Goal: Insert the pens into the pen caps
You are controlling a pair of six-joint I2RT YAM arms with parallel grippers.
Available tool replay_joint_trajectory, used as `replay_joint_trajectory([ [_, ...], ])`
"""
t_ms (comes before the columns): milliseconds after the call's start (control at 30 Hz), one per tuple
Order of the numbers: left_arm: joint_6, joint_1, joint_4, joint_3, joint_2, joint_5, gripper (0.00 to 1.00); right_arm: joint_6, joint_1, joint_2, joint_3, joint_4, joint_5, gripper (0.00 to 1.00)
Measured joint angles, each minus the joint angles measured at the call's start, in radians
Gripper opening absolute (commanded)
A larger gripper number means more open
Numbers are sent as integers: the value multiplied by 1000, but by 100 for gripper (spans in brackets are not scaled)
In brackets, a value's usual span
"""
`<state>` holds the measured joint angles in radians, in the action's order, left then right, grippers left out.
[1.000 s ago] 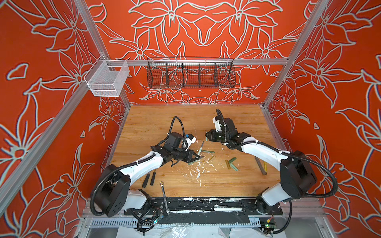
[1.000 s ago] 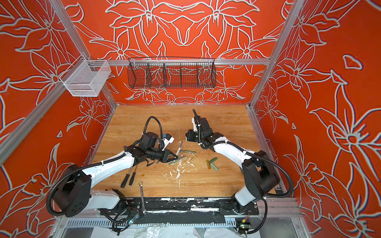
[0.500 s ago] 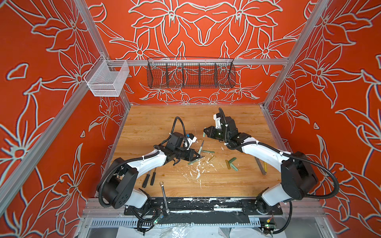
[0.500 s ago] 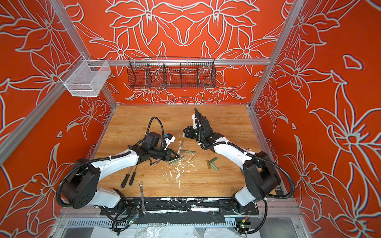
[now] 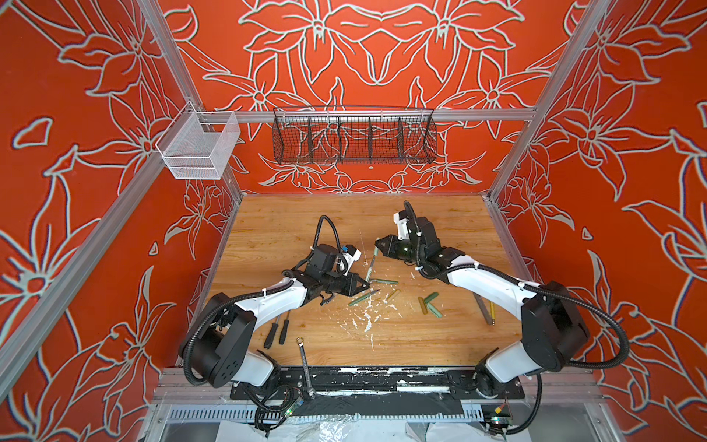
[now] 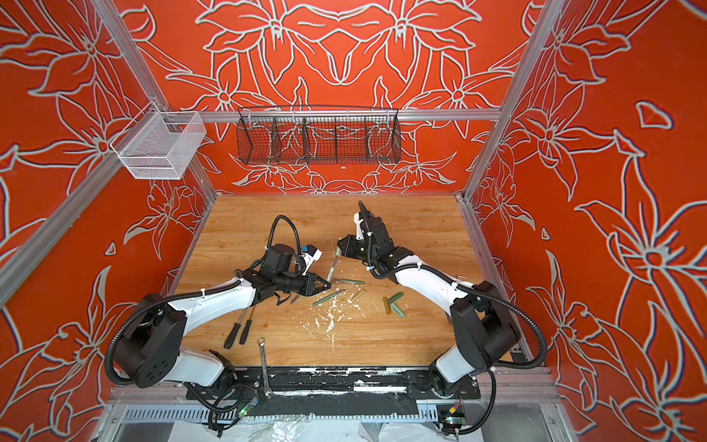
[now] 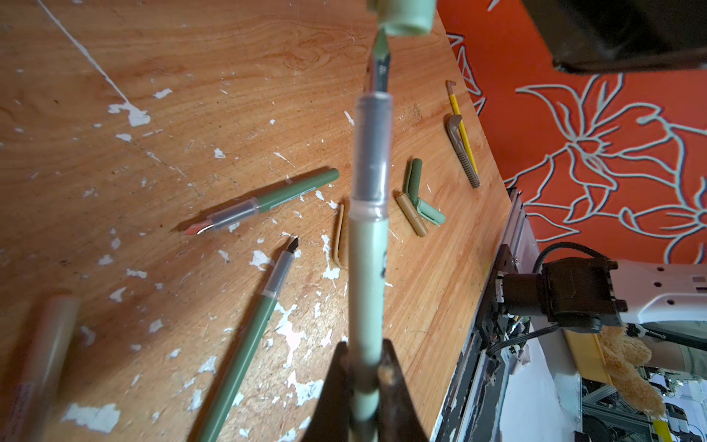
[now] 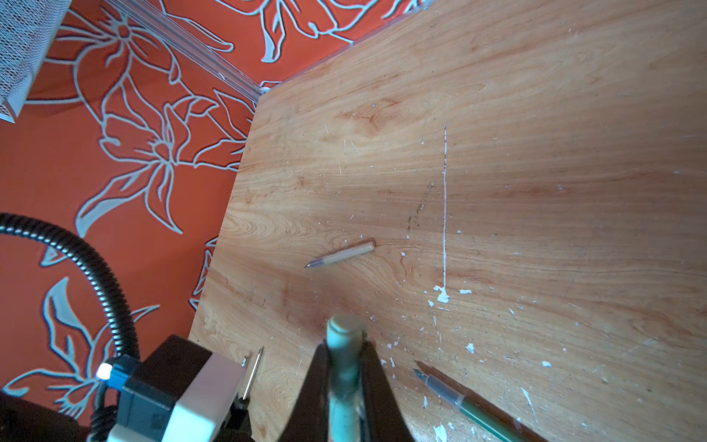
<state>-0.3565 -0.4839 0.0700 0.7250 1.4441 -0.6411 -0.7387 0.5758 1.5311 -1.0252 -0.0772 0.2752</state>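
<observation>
Orange floral walls box in the wooden table [image 5: 290, 229], and nearest the arms' bases we see a silver wrench [image 5: 305, 363] and two black-handled screwdrivers [image 5: 271, 336] lying by the front edge. Further in, among white paint flecks [image 5: 368, 325], rest the loose pieces: three pen caps [image 5: 431, 297] touching one another, a single tan cap [image 5: 393, 294] a little apart from them, and two green pens [image 5: 363, 298] flat on the wood near the left gripper [image 7: 365, 356]. Beyond these we find that gripper clenched on the barrel of a pale green pen [image 7: 369, 268], which sits squeezed between both fingers [image 7: 333, 390] and juts straight out past their tips. Its nib is right at the open mouth of a mint pen cap [image 7: 405, 17]; whether it has entered we cannot tell. That cap is pinched between the fingers [image 8: 377, 382] of the right gripper [image 8: 346, 346], one end showing just past the fingertips. In both top views the held pen bridges the gap between the two grippers, above the table. A beige pen [image 8: 342, 253] lies alone on bare wood, well apart from the right gripper. Farthest back hang a black wire basket [image 5: 354, 139] and a white mesh basket [image 5: 199, 149].
</observation>
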Motion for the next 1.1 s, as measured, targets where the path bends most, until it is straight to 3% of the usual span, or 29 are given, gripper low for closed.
replay_joint_trajectory([
  [667, -5, 14, 31, -32, -65, 4, 0, -11, 17, 0, 0, -22, 21, 6],
  [1100, -4, 18, 77, -53, -96, 42, 0, -112, 21, 0, 0, -65, 40, 4],
])
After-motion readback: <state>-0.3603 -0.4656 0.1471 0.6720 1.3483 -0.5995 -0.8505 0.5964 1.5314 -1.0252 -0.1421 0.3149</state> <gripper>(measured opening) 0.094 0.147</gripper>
